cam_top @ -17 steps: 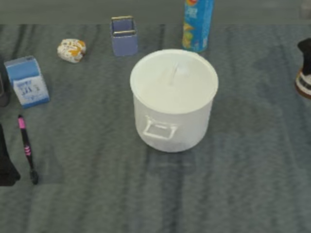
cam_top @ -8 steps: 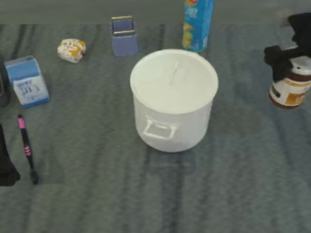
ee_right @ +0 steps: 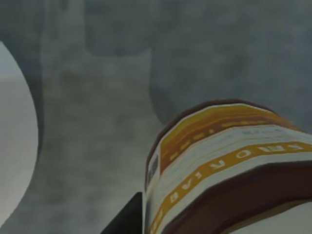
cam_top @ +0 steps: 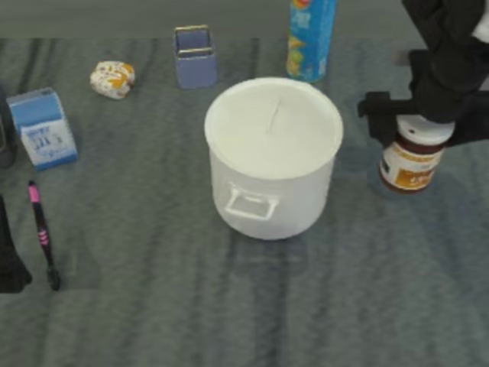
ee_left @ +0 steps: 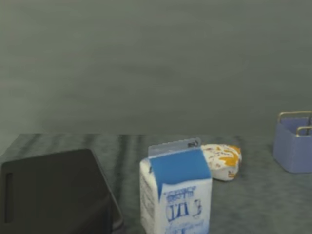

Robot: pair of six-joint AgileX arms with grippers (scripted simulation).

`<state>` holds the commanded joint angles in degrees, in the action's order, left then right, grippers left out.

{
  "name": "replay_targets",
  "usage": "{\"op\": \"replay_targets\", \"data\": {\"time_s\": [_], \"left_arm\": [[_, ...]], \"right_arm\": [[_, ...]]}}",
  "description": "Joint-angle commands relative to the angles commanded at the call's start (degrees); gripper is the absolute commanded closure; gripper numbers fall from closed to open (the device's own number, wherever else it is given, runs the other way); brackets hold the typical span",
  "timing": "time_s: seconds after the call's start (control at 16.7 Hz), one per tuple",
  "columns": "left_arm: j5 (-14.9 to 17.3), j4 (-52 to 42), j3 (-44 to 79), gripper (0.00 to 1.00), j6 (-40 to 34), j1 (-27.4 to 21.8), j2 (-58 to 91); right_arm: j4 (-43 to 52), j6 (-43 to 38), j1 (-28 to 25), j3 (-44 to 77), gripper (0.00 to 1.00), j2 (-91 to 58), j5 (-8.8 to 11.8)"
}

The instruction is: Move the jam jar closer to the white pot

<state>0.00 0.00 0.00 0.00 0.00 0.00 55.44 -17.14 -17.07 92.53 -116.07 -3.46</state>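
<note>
Right gripper [cam_top: 419,122] pinching the jar [cam_top: 411,160] by its lid, right of the pot [cam_top: 273,157].
Top view: the pot sits lidded at centre, the jar apart from it at right; the left arm is parked at the left edge. Left wrist view: a milk carton [ee_left: 176,192] in the lower middle. Right wrist view: the jar's [ee_right: 229,170] label fills the lower right, brown contents showing.

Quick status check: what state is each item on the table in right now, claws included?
Jar: upright, lid on, held by the right claw, right of the pot.
Pot: upright, lid on, apart from the jar.
Blue carton: standing.
Milk carton: upright, closed.
Blue box: upright, open-topped.
Pink toothbrush: lying flat.
Left claw: parked at the left edge.
</note>
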Motion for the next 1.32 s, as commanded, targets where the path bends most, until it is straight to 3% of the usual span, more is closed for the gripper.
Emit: {"op": "replay_targets", "data": {"time_s": [0.36, 0.72, 1.02, 1.32], "left_arm": [[0.0, 0.0, 0.0, 0.0, 0.0, 0.0, 0.0], [0.0, 0.0, 0.0, 0.0, 0.0, 0.0, 0.0], [0.0, 0.0, 0.0, 0.0, 0.0, 0.0, 0.0], [0.0, 0.0, 0.0, 0.0, 0.0, 0.0, 0.0]], "right_arm": [[-0.23, -0.35, 0.04, -0.17, 1.0, -0.2, 0.07], [-8.78, -0.36, -0.02, -5.11, 1.0, -3.43, -0.09], [-9.77, -0.32, -0.09, -5.79, 1.0, -3.97, -0.12], [-9.77, -0.32, -0.09, -5.79, 0.62, -3.97, -0.12]]}}
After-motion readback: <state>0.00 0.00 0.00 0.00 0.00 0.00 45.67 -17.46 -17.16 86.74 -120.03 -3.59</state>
